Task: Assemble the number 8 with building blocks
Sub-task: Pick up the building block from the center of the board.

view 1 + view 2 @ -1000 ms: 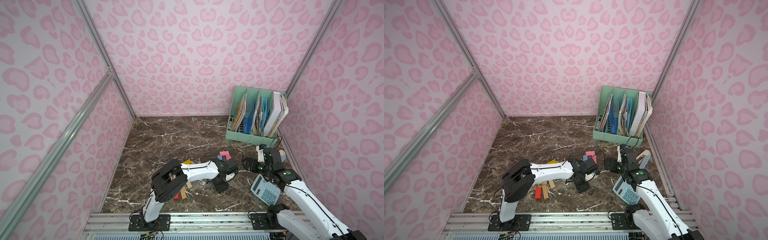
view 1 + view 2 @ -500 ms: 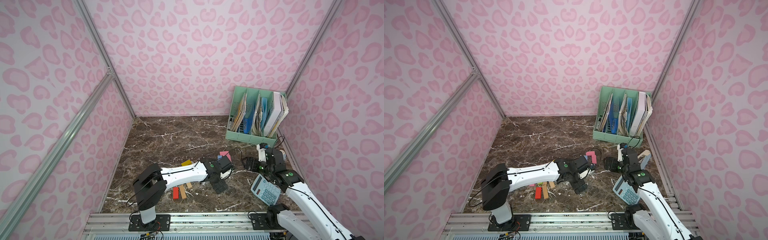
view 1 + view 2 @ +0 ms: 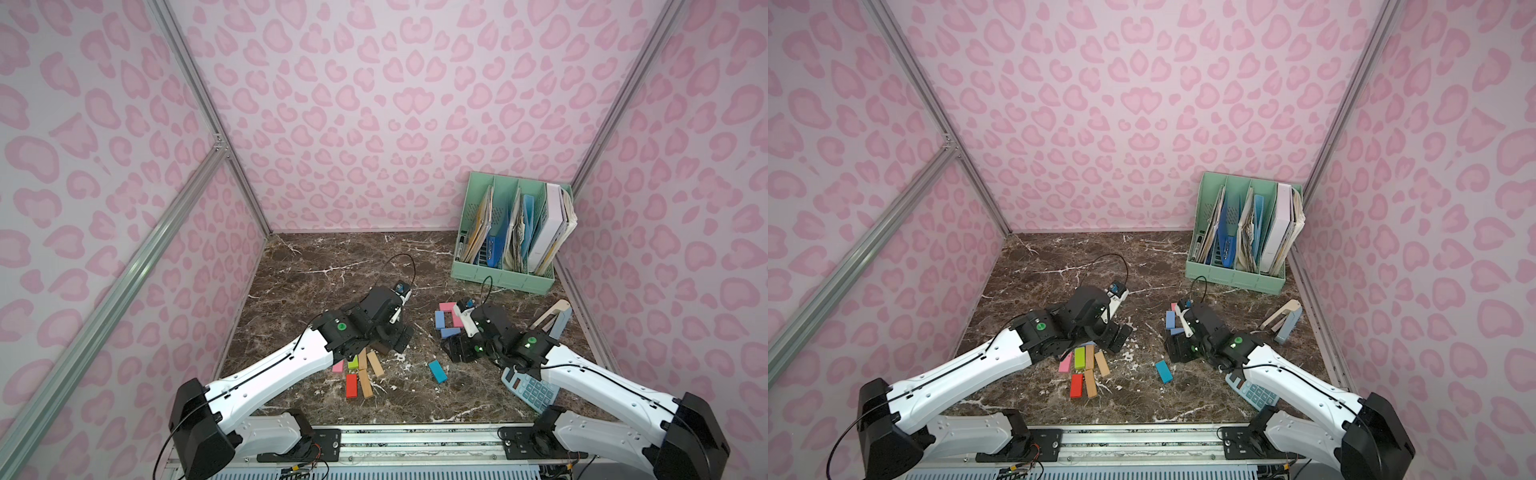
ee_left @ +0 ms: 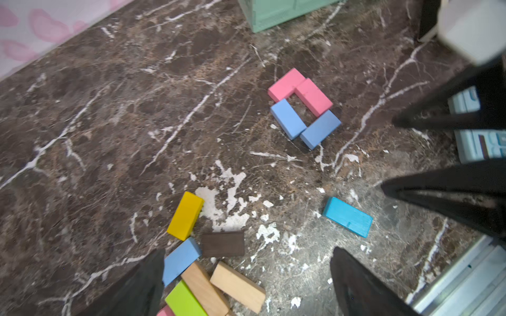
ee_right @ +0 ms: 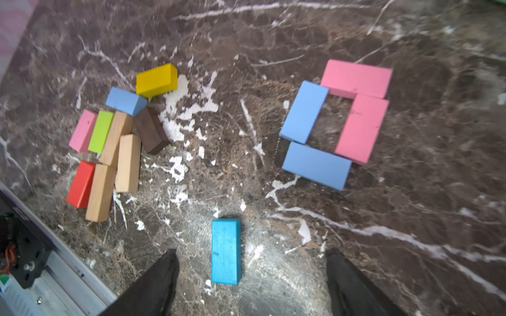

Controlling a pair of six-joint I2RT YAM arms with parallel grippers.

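— Building blocks (image 3: 365,384) all over. What do both top views give you?

— A loose heap (image 3: 1090,358) of them right by the left claw (image 3: 397,337). A square ring of 4 (image 3: 439,320) sits off to the right, partly behind the right arm (image 3: 602,380). 1 teal block (image 3: 437,371) lies alone between heap and ring on the marble surface (image 3: 332,257). The right claw (image 3: 457,350) hangs beside the ring, near the teal block. A calculator (image 3: 530,388) lies under that arm, and a green file holder (image 3: 507,278) stands at the back.

— And the left wrist camera?

— The ring is 2 pink blocks (image 4: 313,95) and 2 light blue blocks (image 4: 287,119), each touching the next, with bare surface inside. A yellow block (image 4: 185,215) and a dark brown block (image 4: 223,244) lie at the heap's edge. The left claw's fingers (image 4: 142,287) stand wide apart with nothing between them.

— Right wrist camera?

— The right claw's fingers (image 5: 153,287) are spread too, 1 on each side of the teal block. It lies flat and touches neither. The heap shows whole here: a red block (image 5: 80,184), 3 tan blocks (image 5: 127,162), plus pink, green, light blue, yellow and dark brown, all well apart from the ring.
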